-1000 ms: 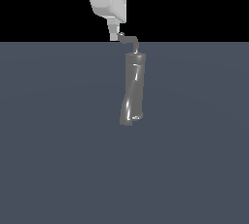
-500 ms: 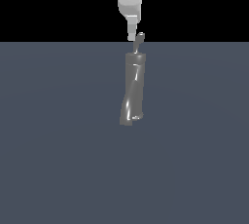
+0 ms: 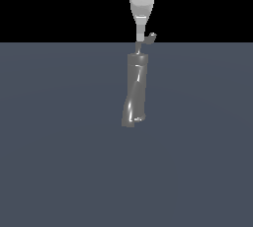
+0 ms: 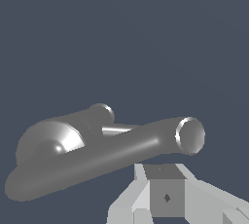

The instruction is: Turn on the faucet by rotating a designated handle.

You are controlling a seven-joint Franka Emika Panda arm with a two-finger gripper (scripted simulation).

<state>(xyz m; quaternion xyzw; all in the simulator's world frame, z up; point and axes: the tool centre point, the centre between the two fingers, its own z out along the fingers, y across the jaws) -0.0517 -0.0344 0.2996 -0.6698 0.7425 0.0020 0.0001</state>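
Since the earlier frames the gripper (image 3: 140, 37) has shifted toward the exterior view's right, and the handle (image 3: 149, 38) now angles up to that side. Whether the jaws are open cannot be told. The faucet (image 3: 135, 90), a glossy, twisted grey column, stands mid-tabletop (image 3: 54, 142); the handle is a slim bent rod.

Both renders sharp, no blur, no edge distortion. Lighting flat and even; grey-blue floor (image 3: 59, 147) uniform, no cast shadows on it. Upper band of exterior view pure black. Faucet (image 3: 135, 90) glossy: thin bright streaks down its twist, small glare spot near the base. Wrist view: specular patch on the rounded end, bright rim on the handle (image 4: 190, 135) tip. Light source possibly overhead, cannot tell. Gripper (image 3: 140, 37) pale, nearly washed out
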